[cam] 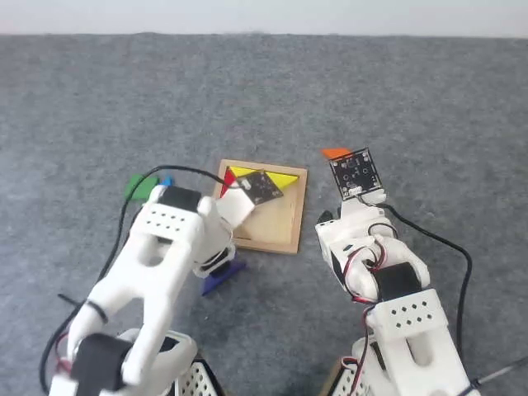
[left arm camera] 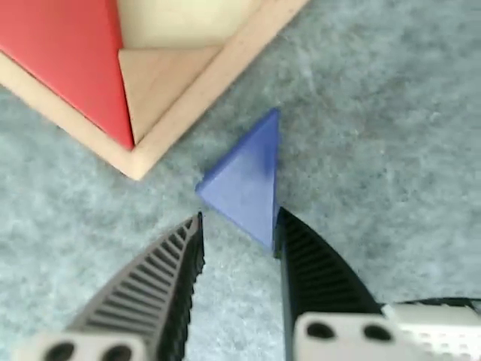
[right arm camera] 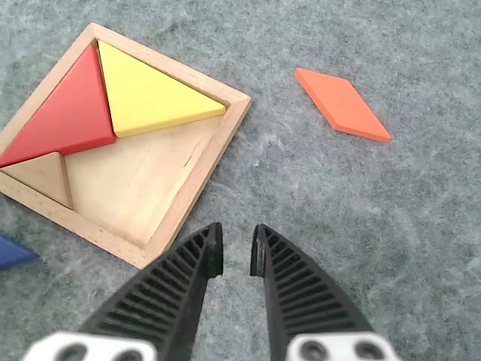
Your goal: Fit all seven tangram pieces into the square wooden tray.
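Observation:
The square wooden tray (right arm camera: 173, 68) holds a large yellow triangle (right arm camera: 146, 94), a large red triangle (right arm camera: 68, 113) and a small plain-wood triangle (right arm camera: 45, 177). A blue triangle (left arm camera: 244, 180) lies on the carpet just outside a tray corner (left arm camera: 225, 68). My left gripper (left arm camera: 237, 226) is open and low over it, with the triangle's near tip between the fingers and one edge against a finger (left arm camera: 301, 256). My right gripper (right arm camera: 237, 248) hovers beside the tray's other side, open by a narrow gap and holding nothing. An orange parallelogram (right arm camera: 342, 105) lies on the carpet beyond it.
A green piece (cam: 140, 188) and a small light-blue piece (cam: 167, 181) lie on the carpet left of the tray (cam: 268, 245), partly behind the left arm's cable. Grey carpet stretches bare toward the far edge.

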Available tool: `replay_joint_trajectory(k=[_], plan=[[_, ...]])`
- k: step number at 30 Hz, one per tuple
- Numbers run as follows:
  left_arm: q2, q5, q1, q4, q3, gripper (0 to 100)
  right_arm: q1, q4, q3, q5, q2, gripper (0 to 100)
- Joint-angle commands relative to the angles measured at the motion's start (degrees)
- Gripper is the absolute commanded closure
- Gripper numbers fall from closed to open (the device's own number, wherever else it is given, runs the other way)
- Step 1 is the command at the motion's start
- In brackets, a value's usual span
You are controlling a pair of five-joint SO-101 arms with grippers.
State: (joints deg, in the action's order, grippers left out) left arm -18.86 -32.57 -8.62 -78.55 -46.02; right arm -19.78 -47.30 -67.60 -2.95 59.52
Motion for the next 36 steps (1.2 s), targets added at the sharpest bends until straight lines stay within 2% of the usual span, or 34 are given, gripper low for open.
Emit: replay_joint_trajectory(k=[1, 4, 9, 13, 19, 27, 32, 36], plan=[[-5.3, 0.2, -1.4, -0.2, -3.6, 86, 0.7, 0.8, 3.0, 0.2, 0.0, 91.3], [-5.1, 0.2, -1.5, 2.8, -5.8, 84, 0.7, 0.7, 3.0, 0.3, 0.0, 91.3], [-5.0, 0.1, -1.3, 9.8, -8.7, 71, 0.7, 0.7, 3.0, 0.4, 0.0, 91.3], [-4.9, -1.9, 0.5, 12.3, -9.3, 71, 0.7, 0.7, 3.0, 0.4, 0.0, 91.3], [-4.9, -7.1, 6.9, 12.6, -9.3, 71, 0.7, 0.7, 3.0, 0.4, 0.0, 91.3], [-4.6, -8.1, 3.4, 12.7, -9.7, 71, 0.7, 0.7, 3.0, 0.4, 0.0, 91.3], [4.7, -7.9, 3.8, 17.5, -8.6, 71, 0.7, 0.7, 2.9, 0.4, 0.0, 91.3], [14.9, -3.7, 5.5, 13.6, 1.4, 71, 0.7, 0.7, 2.9, 0.4, 0.0, 91.3]])
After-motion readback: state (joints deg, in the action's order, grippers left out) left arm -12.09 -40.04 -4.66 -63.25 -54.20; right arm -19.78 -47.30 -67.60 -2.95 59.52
